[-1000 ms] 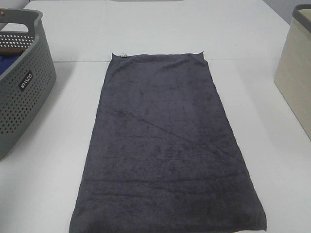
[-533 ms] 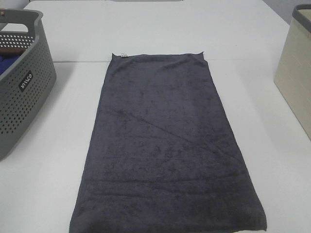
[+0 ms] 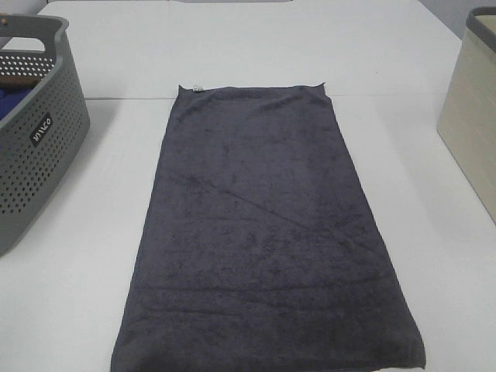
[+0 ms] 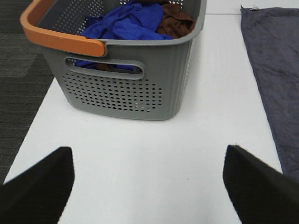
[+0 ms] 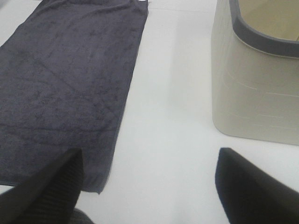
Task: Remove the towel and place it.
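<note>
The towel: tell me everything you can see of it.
The towel is a long, dark charcoal-grey rectangle of terry-looking cloth, spread flat and unfolded on the white table with faint creases. A small white tag sits at one far corner. It lies between the grey perforated basket and the beige bin, touching neither. No gripper touches it.
</note>
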You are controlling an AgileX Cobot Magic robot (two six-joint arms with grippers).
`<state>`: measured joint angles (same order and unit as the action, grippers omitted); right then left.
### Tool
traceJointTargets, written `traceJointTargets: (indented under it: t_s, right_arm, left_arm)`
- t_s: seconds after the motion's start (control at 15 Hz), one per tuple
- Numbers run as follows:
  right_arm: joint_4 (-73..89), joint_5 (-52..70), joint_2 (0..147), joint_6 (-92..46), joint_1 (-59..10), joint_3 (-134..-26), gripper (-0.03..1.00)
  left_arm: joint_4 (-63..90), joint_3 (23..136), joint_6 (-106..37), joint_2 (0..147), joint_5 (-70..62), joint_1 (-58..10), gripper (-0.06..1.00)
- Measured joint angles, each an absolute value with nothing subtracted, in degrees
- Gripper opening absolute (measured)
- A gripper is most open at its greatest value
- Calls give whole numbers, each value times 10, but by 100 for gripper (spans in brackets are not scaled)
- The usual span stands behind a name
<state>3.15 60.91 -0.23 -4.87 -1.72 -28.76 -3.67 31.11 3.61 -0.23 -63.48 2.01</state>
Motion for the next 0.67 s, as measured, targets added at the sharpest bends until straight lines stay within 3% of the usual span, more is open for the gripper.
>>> traceJointTargets:
  t_s: [0.67]
  right_arm:
    - [30,609,-2,-49,-17,-286,76]
  left_arm:
    - [5,292,6,-3,-602,20,81]
